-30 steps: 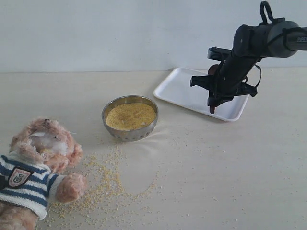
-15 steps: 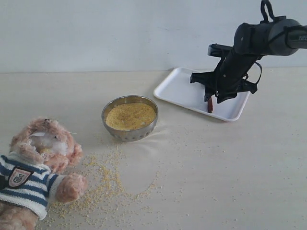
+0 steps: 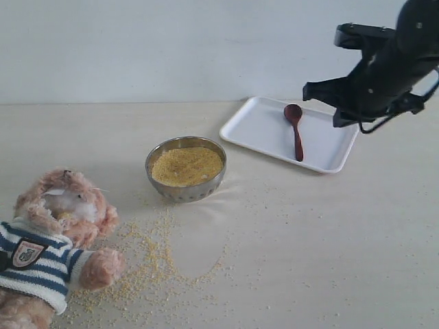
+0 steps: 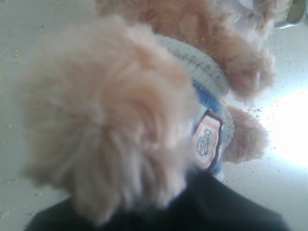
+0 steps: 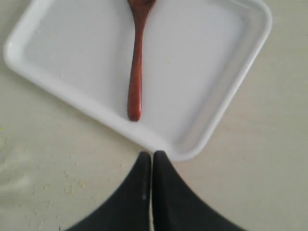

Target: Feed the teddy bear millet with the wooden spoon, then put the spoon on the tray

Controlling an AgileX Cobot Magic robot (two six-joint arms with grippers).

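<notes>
Wooden spoon (image 3: 297,137) lies on the white tray (image 3: 257,127).
Right pincer (image 5: 152,156), closed and empty, hangs just off a tray corner; the handle points toward it.

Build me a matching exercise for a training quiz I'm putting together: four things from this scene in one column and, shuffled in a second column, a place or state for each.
Column one
1. wooden spoon
2. millet heap
3. teddy bear
4. right gripper

Column two
A. shut, holding nothing
B. lying flat on the tray
C. in the steel bowl
D. held in the left gripper, loose grains beside it

Pairs: 1-B, 2-C, 3-D, 4-A
</notes>
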